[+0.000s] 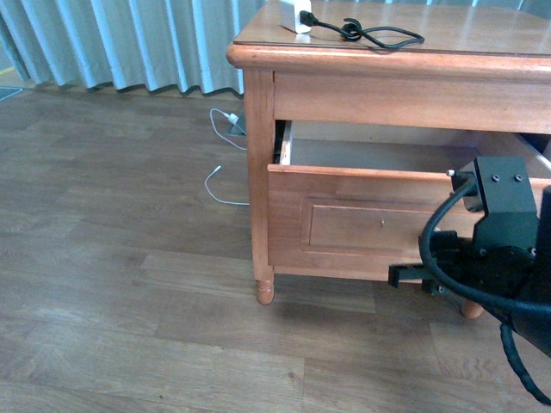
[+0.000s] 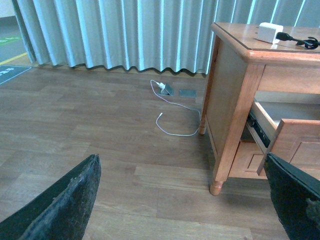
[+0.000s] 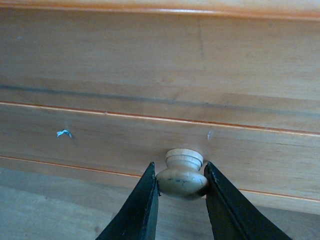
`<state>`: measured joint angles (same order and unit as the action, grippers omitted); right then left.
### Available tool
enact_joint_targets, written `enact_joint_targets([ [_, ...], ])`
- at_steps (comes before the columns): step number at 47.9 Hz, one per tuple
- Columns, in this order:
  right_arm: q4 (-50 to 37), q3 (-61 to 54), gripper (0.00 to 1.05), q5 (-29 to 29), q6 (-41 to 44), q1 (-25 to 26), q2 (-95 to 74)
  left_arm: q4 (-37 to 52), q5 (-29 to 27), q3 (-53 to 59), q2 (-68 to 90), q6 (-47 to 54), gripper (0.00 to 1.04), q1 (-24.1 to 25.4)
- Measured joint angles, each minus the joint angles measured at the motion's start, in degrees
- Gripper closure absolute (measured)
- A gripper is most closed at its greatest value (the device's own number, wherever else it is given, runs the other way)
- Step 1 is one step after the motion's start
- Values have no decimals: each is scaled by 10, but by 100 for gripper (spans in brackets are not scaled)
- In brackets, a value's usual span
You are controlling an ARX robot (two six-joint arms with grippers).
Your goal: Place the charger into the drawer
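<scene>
The charger [image 1: 298, 15], a white cube with a coiled black cable [image 1: 370, 33], lies on the nightstand top; it also shows in the left wrist view [image 2: 270, 32]. The drawer [image 1: 344, 219] stands pulled partly out, its pale inside showing; in the left wrist view its side [image 2: 280, 127] juts from the nightstand. My right gripper [image 3: 181, 180] is shut on the round pale drawer knob [image 3: 182, 175]; in the front view the arm [image 1: 499, 249] hides the knob. My left gripper [image 2: 182, 200] is open and empty above the floor, left of the nightstand.
A thin white cable with a white plug [image 1: 225, 129] lies on the wooden floor by the curtain [image 1: 129, 43]; it also shows in the left wrist view [image 2: 175, 107]. The nightstand's front left leg [image 1: 264, 288] stands on the floor.
</scene>
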<state>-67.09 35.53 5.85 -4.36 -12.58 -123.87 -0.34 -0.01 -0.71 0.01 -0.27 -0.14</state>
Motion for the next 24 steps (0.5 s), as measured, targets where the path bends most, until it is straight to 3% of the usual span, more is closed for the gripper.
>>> enact_joint_targets([
  [21, -33, -154, 82, 4, -26, -30, 86, 0, 0, 0, 0, 0, 6, 0],
  [24, -34, -155, 76, 7, -28, -31, 86, 0, 0, 0, 0, 0, 6, 0],
])
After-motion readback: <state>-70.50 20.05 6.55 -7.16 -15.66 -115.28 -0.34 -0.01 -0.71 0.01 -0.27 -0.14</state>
